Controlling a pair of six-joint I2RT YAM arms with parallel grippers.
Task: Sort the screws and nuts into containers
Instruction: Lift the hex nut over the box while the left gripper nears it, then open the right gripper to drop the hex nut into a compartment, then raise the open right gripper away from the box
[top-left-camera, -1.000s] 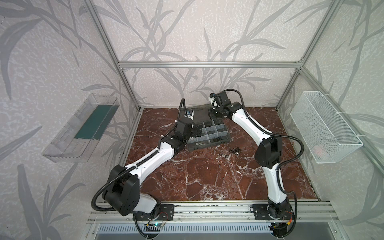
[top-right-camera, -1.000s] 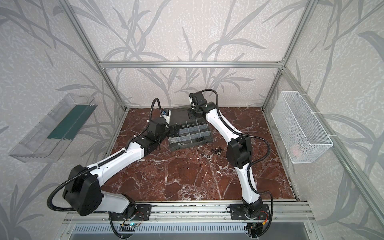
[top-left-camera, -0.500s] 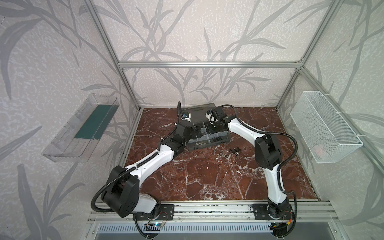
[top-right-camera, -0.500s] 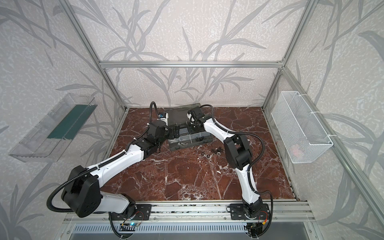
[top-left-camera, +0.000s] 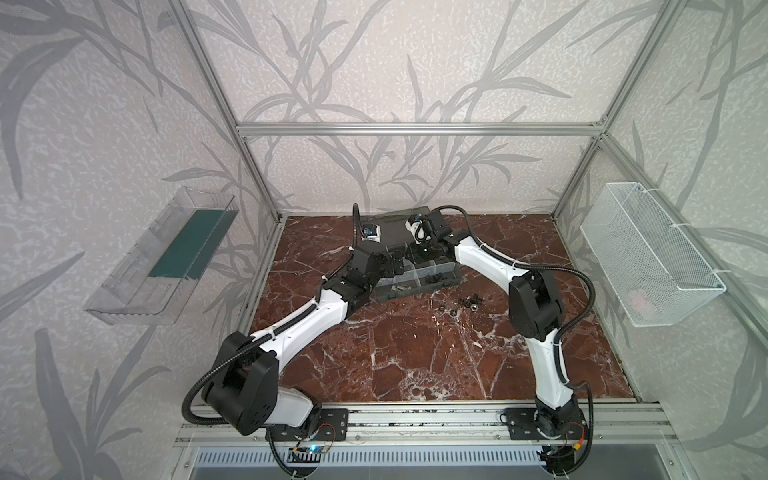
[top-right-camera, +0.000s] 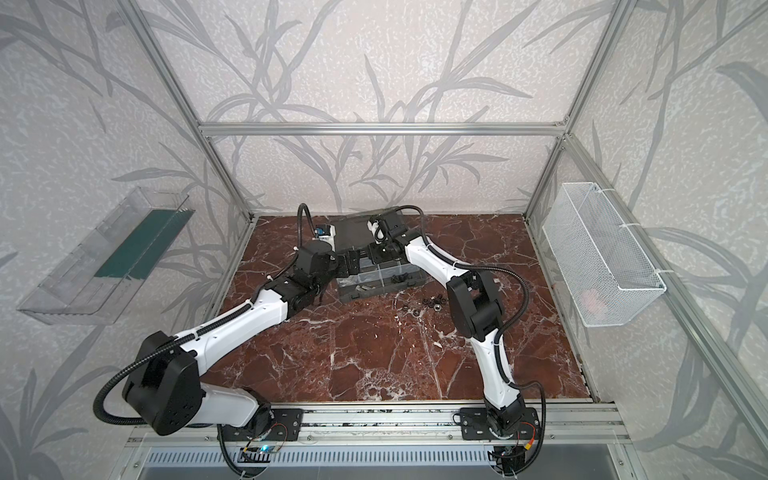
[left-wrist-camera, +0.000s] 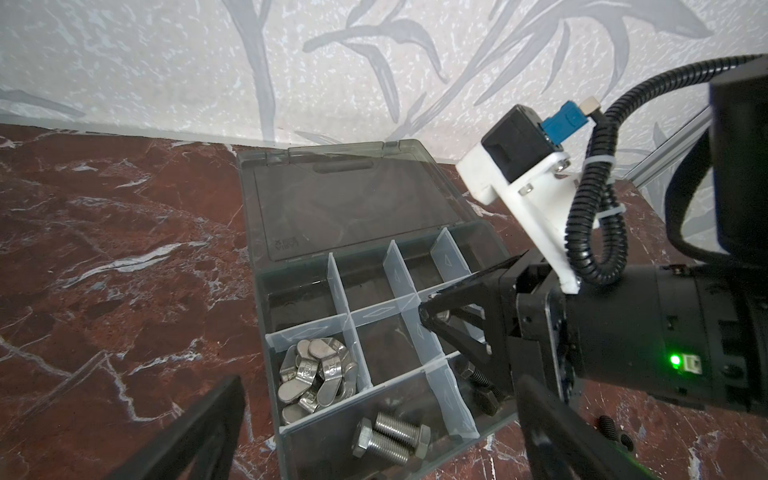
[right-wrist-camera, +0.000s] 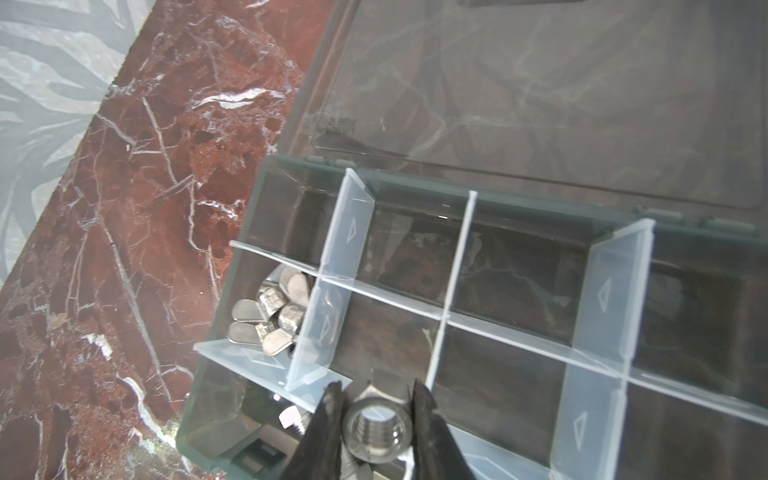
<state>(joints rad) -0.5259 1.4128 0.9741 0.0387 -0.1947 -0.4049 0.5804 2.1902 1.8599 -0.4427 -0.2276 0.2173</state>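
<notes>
The dark grey organizer case (top-left-camera: 446, 279) (top-right-camera: 409, 282) lies open at the back of the table, its smoky lid (left-wrist-camera: 353, 208) flat behind it. My right gripper (right-wrist-camera: 376, 409) (left-wrist-camera: 424, 316) is shut on a silver hex nut (right-wrist-camera: 376, 432) just above a middle compartment. Silver wing nuts (left-wrist-camera: 316, 374) (right-wrist-camera: 270, 320) fill a left compartment. Two silver bolts (left-wrist-camera: 390, 436) lie in the front one, with black screws (left-wrist-camera: 482, 386) beside them. My left gripper (left-wrist-camera: 378, 388) (top-left-camera: 397, 266) is open, hovering over the case's front left corner. Loose dark nuts (top-left-camera: 465, 303) (top-right-camera: 428, 303) lie on the marble right of the case.
A white wire-mesh basket (top-left-camera: 648, 257) hangs on the right wall and a clear plastic tray (top-left-camera: 166, 253) on the left wall. Aluminium frame posts stand at the back corners. Both arms crowd over the case, wrists close together.
My right gripper has come down from high above the case to just over its compartments, still holding the nut. The left gripper has stayed about where it was.
</notes>
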